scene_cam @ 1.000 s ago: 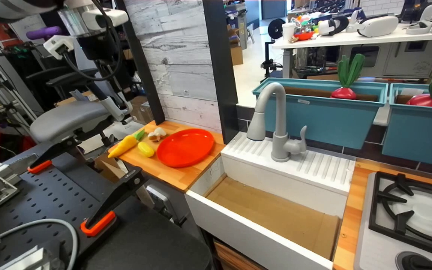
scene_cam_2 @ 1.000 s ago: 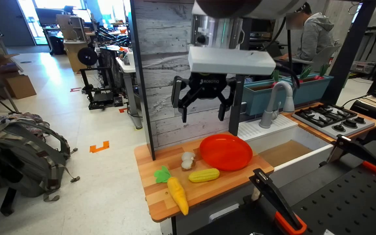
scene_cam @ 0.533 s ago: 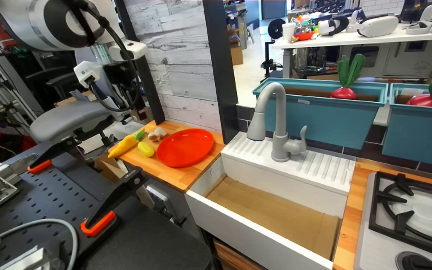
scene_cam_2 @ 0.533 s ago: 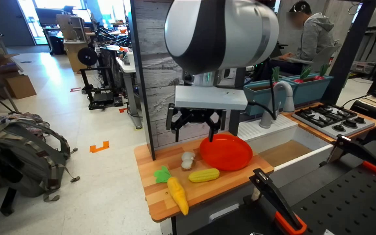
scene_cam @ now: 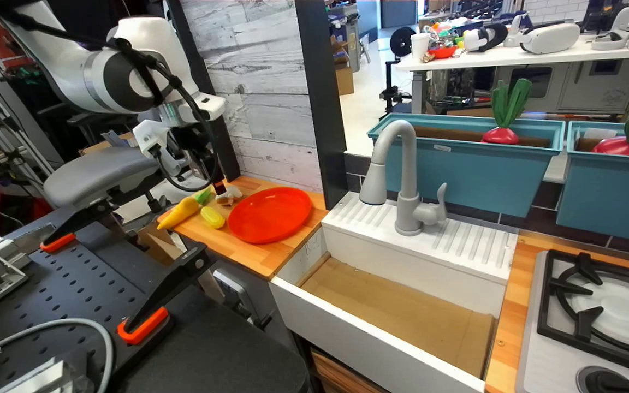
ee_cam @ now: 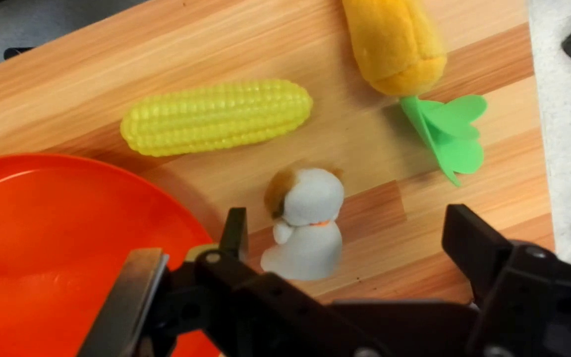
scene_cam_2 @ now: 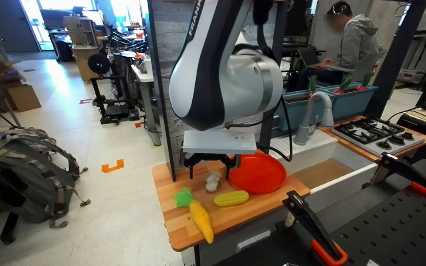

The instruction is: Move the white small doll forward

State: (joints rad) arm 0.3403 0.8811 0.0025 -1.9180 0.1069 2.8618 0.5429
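Coming down since the earlier frames, the white-and-black, jointed robot arm is now hanging lower over the striped wooden bench, and its black, hinged jaws are reaching toward the small, white, rounded doll with brown on its head. Those jaws are standing wide apart and gripping nothing; in the wrist view the doll is appearing in the gap between them, nearer the side of the round, orange-red plate. Everything on the bench is staying put: the doll is resting between the plate and the leafy end of the long, yellow-orange, soft-looking carrot, with the ridged, yellow corn cob lying near. For the task, the approach is seemingly ending and a grasp is coming due, while the forward move is still waiting. Whether the jaws are already level with the doll is remaining unclear.

Counting on the bench: one doll, one plate, one corn cob and one carrot are lying there. Around it, one curved, grey faucet is rising behind one white sink, two orange-and-black clamps are showing in both exterior views, and two blue-green planters are standing beyond, with three red, radish-like toys showing in an exterior view.
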